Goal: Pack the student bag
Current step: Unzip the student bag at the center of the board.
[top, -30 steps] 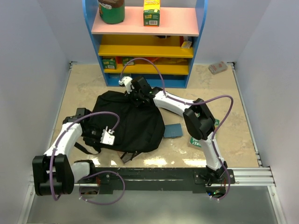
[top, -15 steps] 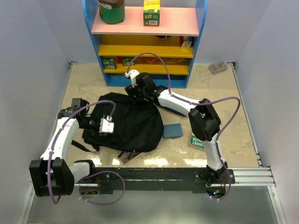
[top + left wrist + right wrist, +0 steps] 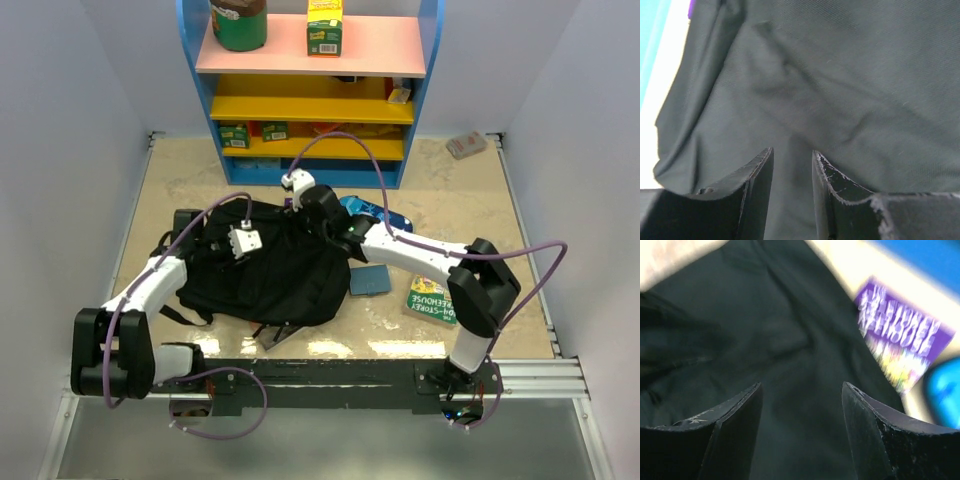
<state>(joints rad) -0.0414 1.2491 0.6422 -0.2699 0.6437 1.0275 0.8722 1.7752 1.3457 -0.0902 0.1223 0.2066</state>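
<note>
The student bag [image 3: 275, 275], a large black fabric backpack, lies on the table left of centre. My left gripper [image 3: 258, 238] hovers over its upper left part. In the left wrist view this gripper [image 3: 792, 152] is open by a narrow gap, with only the bag's cloth [image 3: 840, 80] beyond it. My right gripper [image 3: 303, 212] is over the bag's top edge. The right wrist view shows it [image 3: 802, 386] wide open above the dark cloth [image 3: 750, 310], holding nothing.
A purple book [image 3: 902, 347] lies beside the bag's top. A blue pencil case [image 3: 378, 213] peeks out behind the right forearm. A dark blue book [image 3: 370, 280] and a green book [image 3: 432, 298] lie right of the bag. The blue shelf unit [image 3: 310, 110] stands behind.
Both grippers went from shut to open and let go of the bag. The left gripper moved toward the shelf over the bag. The right arm swung right, uncovering the pencil case.
</note>
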